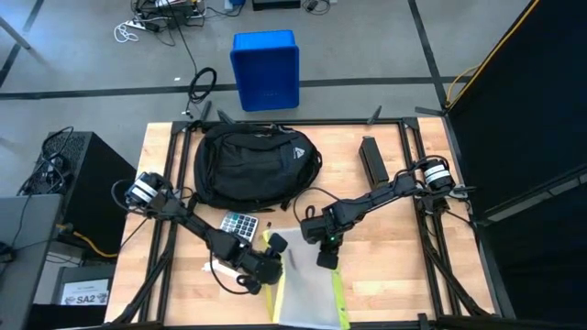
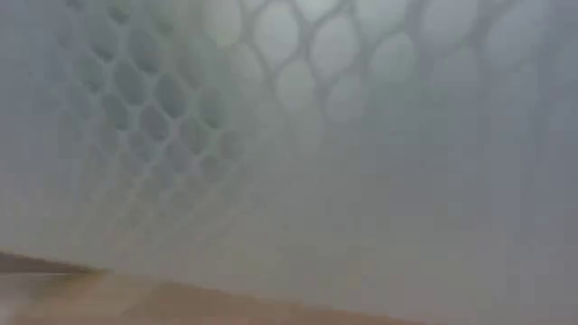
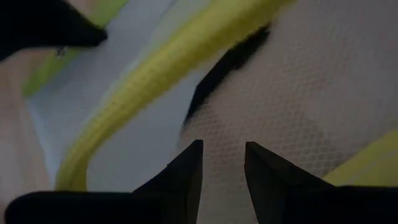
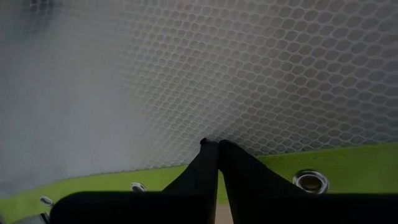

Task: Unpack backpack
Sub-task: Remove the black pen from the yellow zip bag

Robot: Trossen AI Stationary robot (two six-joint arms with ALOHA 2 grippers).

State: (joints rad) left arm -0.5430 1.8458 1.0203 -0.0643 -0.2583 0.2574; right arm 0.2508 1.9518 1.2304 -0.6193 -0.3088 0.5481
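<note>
Black soft fabric backpack (image 1: 255,165) at twelve o'clock from pinched-closed right gripper (image 1: 326,259) and narrow-gapped left gripper (image 1: 269,270), both over grey mesh pouch (image 1: 307,284).

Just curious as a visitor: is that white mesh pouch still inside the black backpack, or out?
Out: the mesh pouch lies flat on the table, in front of the backpack.

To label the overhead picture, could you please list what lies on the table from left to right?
left gripper → mesh pouch → right gripper → flat black object; the calculator and backpack overlap these in position.
</note>
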